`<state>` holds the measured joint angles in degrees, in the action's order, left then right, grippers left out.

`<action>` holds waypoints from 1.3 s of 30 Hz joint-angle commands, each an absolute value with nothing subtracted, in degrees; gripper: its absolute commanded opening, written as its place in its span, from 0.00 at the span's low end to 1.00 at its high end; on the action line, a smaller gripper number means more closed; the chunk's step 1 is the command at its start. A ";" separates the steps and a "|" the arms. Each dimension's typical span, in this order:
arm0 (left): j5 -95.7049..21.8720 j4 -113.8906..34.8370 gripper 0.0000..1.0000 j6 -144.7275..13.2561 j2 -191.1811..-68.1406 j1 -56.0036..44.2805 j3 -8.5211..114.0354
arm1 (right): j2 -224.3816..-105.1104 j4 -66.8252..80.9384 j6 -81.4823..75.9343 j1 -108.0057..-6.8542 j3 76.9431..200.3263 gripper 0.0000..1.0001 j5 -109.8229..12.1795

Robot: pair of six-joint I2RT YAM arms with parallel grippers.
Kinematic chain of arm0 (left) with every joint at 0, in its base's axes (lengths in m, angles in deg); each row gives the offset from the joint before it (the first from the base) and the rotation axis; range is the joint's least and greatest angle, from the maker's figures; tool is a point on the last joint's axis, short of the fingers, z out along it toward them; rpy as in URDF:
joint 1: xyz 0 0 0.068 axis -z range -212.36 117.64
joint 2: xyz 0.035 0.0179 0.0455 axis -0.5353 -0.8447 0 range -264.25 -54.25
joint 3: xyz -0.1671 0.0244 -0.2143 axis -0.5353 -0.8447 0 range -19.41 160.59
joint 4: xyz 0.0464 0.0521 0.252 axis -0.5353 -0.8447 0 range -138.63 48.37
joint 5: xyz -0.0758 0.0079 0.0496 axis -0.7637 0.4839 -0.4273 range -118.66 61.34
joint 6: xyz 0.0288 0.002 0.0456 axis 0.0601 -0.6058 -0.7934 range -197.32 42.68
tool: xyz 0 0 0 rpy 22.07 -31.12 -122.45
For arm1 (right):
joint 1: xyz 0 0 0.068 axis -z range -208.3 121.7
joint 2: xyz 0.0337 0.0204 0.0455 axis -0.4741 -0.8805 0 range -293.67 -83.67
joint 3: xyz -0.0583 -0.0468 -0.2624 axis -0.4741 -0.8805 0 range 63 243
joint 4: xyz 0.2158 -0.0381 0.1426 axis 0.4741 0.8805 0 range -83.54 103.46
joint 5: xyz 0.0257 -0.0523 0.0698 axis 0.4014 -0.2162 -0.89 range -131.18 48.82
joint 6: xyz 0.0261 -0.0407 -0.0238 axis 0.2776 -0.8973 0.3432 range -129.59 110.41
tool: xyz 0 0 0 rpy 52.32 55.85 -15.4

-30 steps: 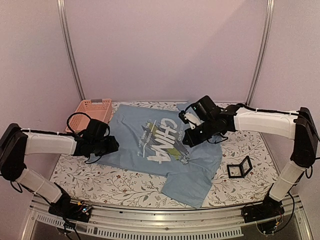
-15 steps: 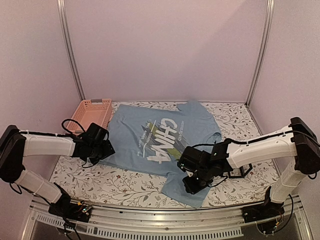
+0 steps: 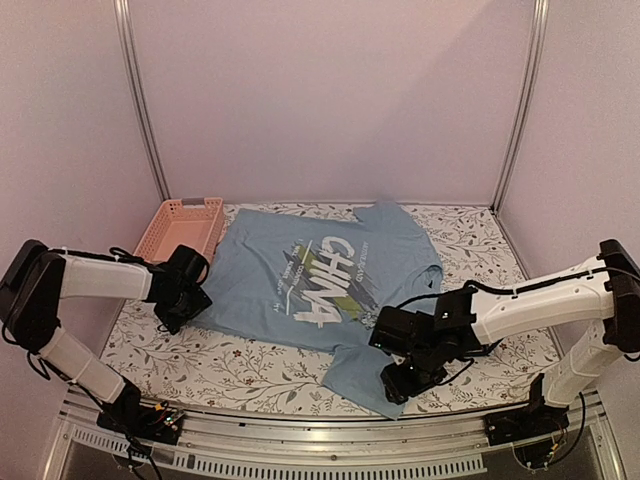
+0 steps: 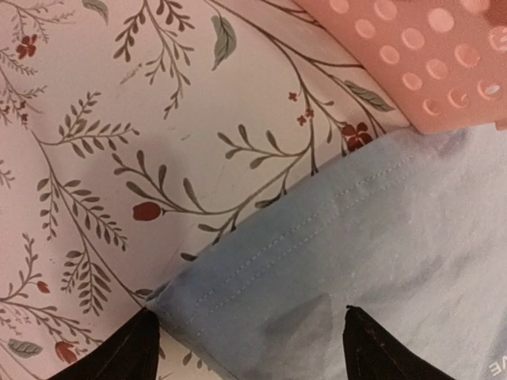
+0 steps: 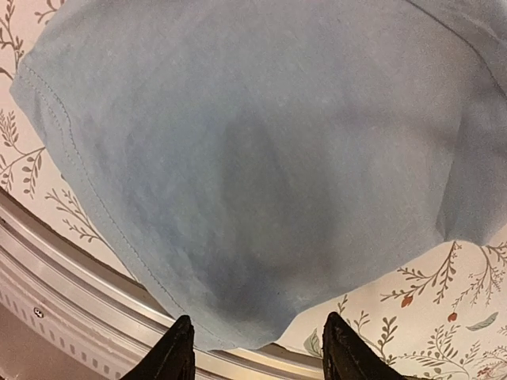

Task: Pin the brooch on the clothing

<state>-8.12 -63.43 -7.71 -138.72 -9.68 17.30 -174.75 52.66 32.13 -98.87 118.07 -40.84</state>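
The clothing (image 3: 300,280), a light blue T-shirt with a white "CHINA" print, lies spread flat on the flowered table. My left gripper (image 3: 183,312) is open at the shirt's near hem corner. In the left wrist view its gripper (image 4: 249,352) straddles the stitched hem corner (image 4: 261,277) with nothing gripped. My right gripper (image 3: 396,384) is open at the shirt's near sleeve. In the right wrist view its gripper (image 5: 258,352) has its black fingertips (image 5: 178,348) either side of that blue sleeve's corner (image 5: 261,237). The brooch does not show in any view.
A pink perforated basket (image 3: 182,226) (image 4: 428,55) stands at the back left, touching the shirt's hem side. The table's metal front rail (image 5: 71,277) runs just beyond the sleeve end under the right gripper. Two upright frame posts (image 3: 140,100) rise at the back.
The right arm has swung from above the chest print down to the shirt's near sleeve and its jaws have opened. The left gripper has opened and drawn slightly left to the hem corner.
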 commanded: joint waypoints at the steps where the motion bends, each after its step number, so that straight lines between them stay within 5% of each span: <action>1: -10.66 -62.14 0.73 -7.67 -142.41 -10.56 16.63 | -173.16 46.82 35.31 -99.73 114.63 0.52 -46.51; 8: -11.59 -61.91 0.27 -6.36 -142.87 -10.31 15.36 | -175.60 44.03 37.90 -99.85 108.60 0.47 -47.35; 11: -12.20 -61.87 0.09 -5.82 -141.42 -9.71 13.94 | -175.66 43.15 39.20 -99.85 105.91 0.15 -48.88; 14: -11.96 -62.52 0.05 -5.57 -138.66 -8.28 12.73 | -170.89 45.02 42.30 -99.78 104.18 0.00 -47.79; 25: -10.06 -68.94 0.01 -3.65 -129.88 -4.93 10.76 | -158.55 49.21 47.37 -99.52 98.60 0.00 -54.40; 39: -11.32 -74.41 0.03 -3.47 -126.91 -4.82 7.51 | -157.33 50.14 43.87 -96.60 96.72 0.00 -58.20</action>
